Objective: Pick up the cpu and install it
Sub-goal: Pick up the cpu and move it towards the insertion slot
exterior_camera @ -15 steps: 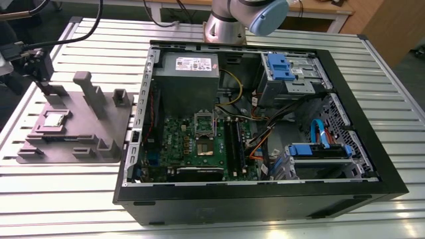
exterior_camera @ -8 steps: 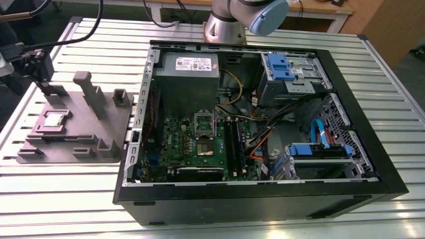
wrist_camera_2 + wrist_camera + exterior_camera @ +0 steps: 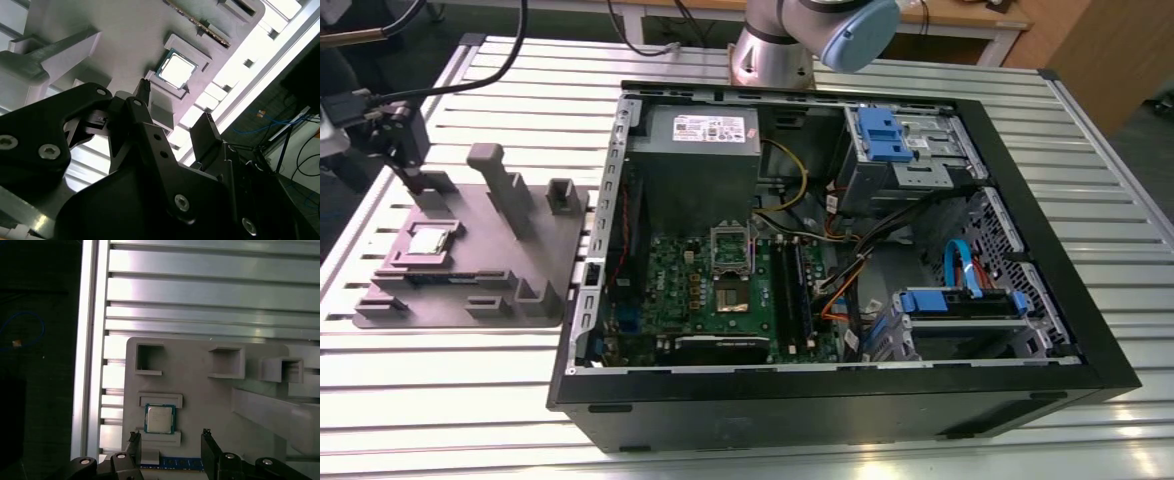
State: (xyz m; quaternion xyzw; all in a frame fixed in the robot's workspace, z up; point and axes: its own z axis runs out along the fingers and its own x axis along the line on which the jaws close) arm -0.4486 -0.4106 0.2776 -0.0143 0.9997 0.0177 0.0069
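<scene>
Exterior view: the cpu [image 3: 430, 241] is lying in a recess of the grey plate [image 3: 520, 262], its detail hard to make out. Second wrist view: the hand [image 3: 175, 102] is hovering over the plate, fingers apart and gripping nothing, with its body hiding part of the plate. First wrist view: the cpu is showing a silvery square top.

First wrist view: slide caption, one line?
Open gripper close to the cpu, seated in its grey holder plate on the slatted table.
</scene>
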